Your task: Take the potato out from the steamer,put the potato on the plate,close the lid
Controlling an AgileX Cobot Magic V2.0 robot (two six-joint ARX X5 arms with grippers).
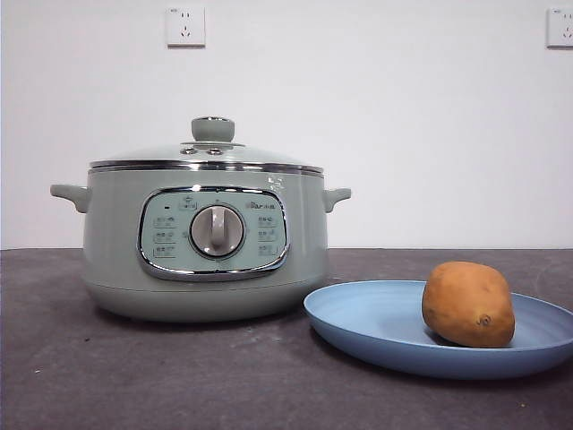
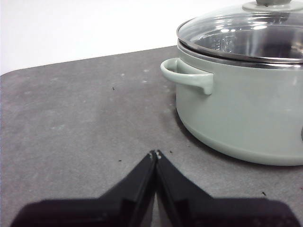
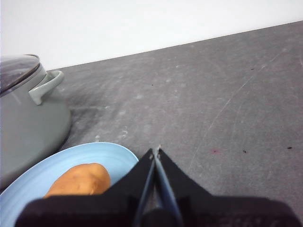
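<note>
The sage-green steamer [image 1: 206, 242] stands on the dark table at the left, with the glass lid [image 1: 208, 150] sitting on it, closed. The golden-brown potato [image 1: 467, 305] lies on the light-blue plate [image 1: 376, 322] to the steamer's right. My left gripper [image 2: 155, 154] is shut and empty, low over the table beside the steamer's handle [image 2: 185, 75], with the lid [image 2: 246, 33] above it. My right gripper [image 3: 155, 152] is shut and empty, just beside the plate [image 3: 94, 158], with the potato [image 3: 79, 179] a little further off. Neither arm shows in the front view.
A white wall with two sockets [image 1: 185, 26] stands behind the table. The steamer [image 3: 28, 123] sits close against the plate's rim. Bare dark table [image 3: 213, 94] stretches beyond the right gripper.
</note>
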